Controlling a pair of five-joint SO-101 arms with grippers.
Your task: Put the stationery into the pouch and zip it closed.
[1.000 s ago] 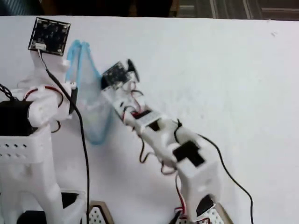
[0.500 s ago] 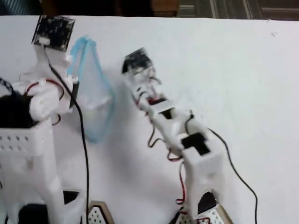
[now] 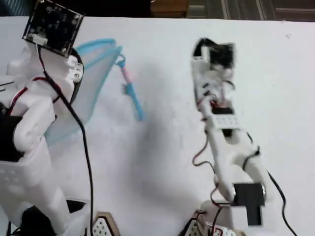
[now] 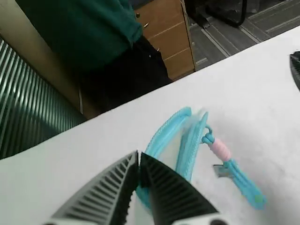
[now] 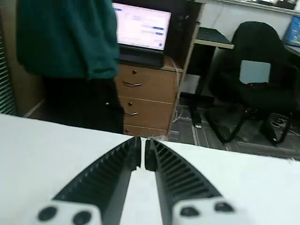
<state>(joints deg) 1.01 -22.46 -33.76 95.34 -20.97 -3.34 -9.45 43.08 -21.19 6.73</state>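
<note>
Wide table (image 3: 167,162) room between left arm (image 3: 34,113) and right arm (image 3: 224,132); pouch (image 3: 96,73) and cord (image 3: 133,96) crowd the left.

Nothing written can be read here: no label, number or sign is legible. The computer screen (image 5: 140,26) in the room behind carries bright lines of writing, but they are too small and blurred to make out.

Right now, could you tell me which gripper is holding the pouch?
The left gripper, shut on the edge of the blue pouch; the right gripper is shut on nothing, apart over the white table.
</note>
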